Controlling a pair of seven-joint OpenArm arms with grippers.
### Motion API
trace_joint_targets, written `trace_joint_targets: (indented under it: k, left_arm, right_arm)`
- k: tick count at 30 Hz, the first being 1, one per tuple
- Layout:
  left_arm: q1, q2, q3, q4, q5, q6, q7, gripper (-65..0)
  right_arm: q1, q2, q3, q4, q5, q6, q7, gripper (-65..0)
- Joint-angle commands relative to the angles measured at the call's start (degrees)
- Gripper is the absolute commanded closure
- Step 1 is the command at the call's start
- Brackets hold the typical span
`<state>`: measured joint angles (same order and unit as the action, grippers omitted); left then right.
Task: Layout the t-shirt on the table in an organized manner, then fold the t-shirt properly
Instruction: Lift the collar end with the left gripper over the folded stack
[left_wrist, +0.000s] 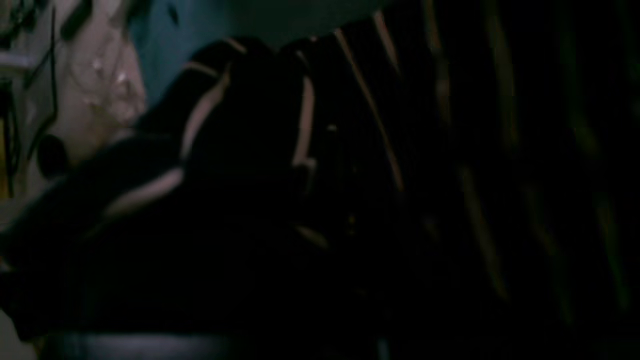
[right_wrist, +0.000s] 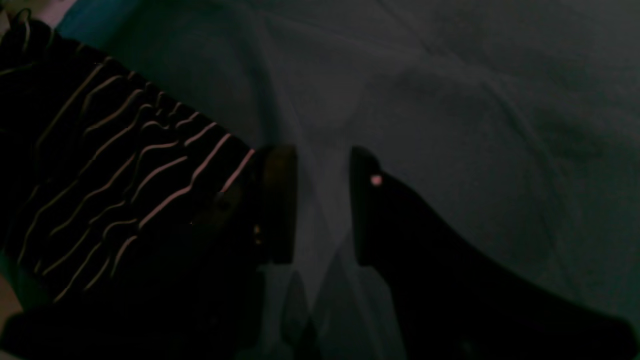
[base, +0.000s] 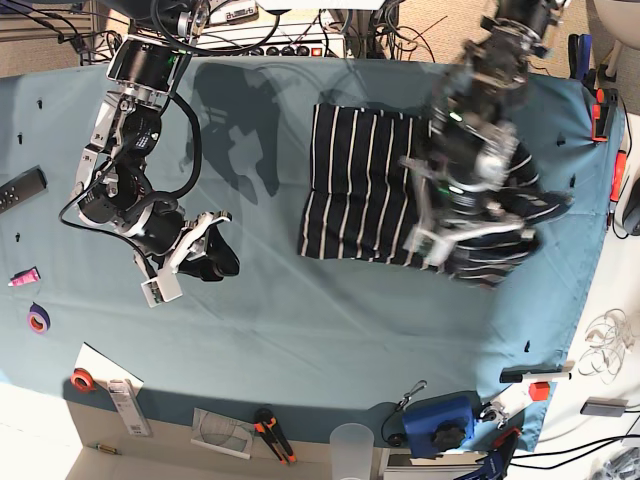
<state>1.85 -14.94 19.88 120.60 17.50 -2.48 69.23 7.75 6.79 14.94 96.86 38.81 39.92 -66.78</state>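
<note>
The soft dark navy t-shirt with thin white stripes (base: 365, 185) lies toward the far right of the broad teal-cloth tabletop (base: 300, 320). Its left part is spread flat in a tidy rectangle, while its right side is bunched and lifted under the left arm. So the layout looks only partly done, and no proper fold is finished yet.

The left end effector (base: 470, 245) appears nearly shut on a gather of the t-shirt (its wrist view is very dark and filled with striped fabric, so the exact pinch is hard to make out). The right end effector (right_wrist: 322, 205) hangs partly open over bare cloth, holding nothing, well apart from the shirt in the base view.

Smoothing the bunched side and all the folding seem left to do.
</note>
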Motion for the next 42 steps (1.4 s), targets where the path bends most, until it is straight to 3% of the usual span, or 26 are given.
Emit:
trace_joint_targets:
  k: [1,14,22,27,31,32,42]
  left_arm:
    - [-0.9,0.7,0.8,1.1,0.7,0.5,-1.2,0.0]
    - [-1.1,8.7,14.5,-3.6,8.5,0.6,-3.3,0.0]
    - [-6.8,12.6,14.9,-18.5,12.3,3.1,-1.0,0.0]
    - [-8.2,14.5,14.9,-20.8,12.1,4.7,-0.7,0.0]
    - [-8.2,16.5,14.9,-20.8,8.3,7.3,-1.2,-25.2]
    - [-8.2,17.0,14.9,-20.8,7.7,7.5,-1.2,-28.8]
    - [-8.2,19.8,14.9,-16.9,6.3,7.2,1.0,-30.0]
  right_arm:
    - [1.0,0.4,0.1,1.0,0.6,0.1,1.9,-18.0]
    - [0.6,0.4,0.1,1.0,-0.3,0.1,2.2,-18.0]
    - [0.6,0.4,0.1,1.0,-0.3,0.1,2.1,-18.0]
    - [0.6,0.4,0.1,1.0,-0.4,0.1,2.1,-18.0]
    - [0.6,0.4,0.1,1.0,-0.5,0.1,2.1,-18.0]
    - [0.6,0.4,0.1,1.0,-0.5,0.1,2.1,-18.0]
    - [0.6,0.4,0.1,1.0,-2.7,0.1,2.1,-18.0]
